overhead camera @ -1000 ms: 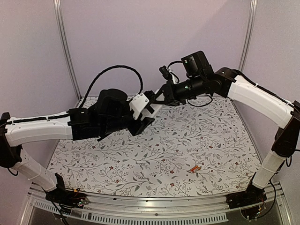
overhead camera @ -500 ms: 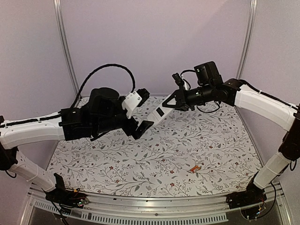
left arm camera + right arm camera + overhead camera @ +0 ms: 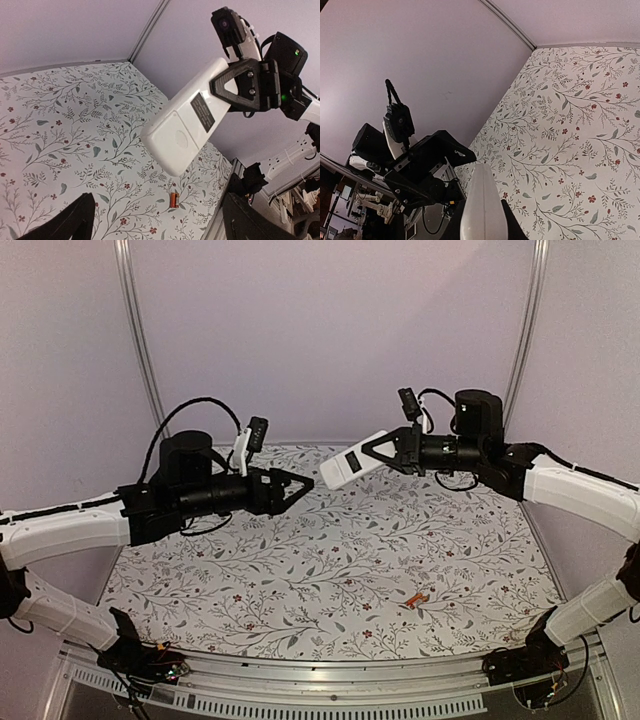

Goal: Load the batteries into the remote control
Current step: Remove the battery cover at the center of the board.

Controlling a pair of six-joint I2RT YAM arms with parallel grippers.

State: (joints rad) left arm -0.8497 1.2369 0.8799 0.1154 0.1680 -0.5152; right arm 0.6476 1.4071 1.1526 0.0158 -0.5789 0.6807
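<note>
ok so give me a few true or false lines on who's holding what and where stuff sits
1. The right gripper is shut on the remote control. True.
2. The left gripper is clamped on a battery. False: its jaws are open and hold nothing.
3. A battery lies on the table, near the right arm's side. True.
4. The remote control rests on the table. False: it is held up in the air, pointing toward the left gripper.
</note>
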